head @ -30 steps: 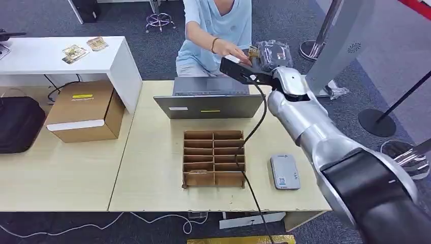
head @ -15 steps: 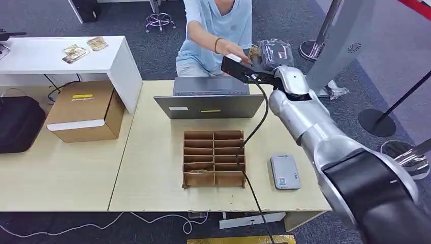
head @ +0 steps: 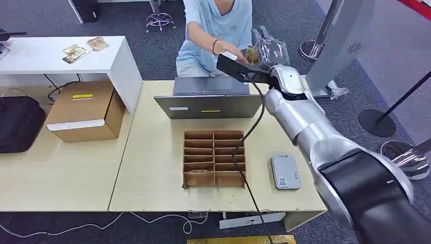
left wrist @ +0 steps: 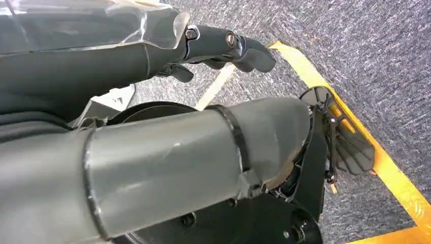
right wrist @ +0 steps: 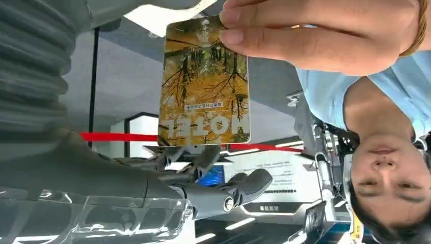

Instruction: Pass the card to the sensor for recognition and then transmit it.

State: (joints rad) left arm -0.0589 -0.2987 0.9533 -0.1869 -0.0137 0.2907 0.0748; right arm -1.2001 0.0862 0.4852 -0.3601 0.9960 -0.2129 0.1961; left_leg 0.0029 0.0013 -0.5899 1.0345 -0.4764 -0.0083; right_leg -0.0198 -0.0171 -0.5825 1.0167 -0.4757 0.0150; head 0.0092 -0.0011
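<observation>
reached the right hand [head: 269,51] out past the laptop [head: 209,99] toward a person's hand [right wrist: 325,35], which pinched the card [right wrist: 204,81] by one end. opened the right hand's fingers, not pinching the card's other end. hung the left hand [left wrist: 223,46] over carpet, fingers loosely curled, holding nothing.

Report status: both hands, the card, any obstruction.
Left hand hangs empty, fingers loosely extended. Right hand raised beyond grey laptop; grip open. Yellow hotel card pinched by person's hand, opposite edge at robot's fingers.
</observation>
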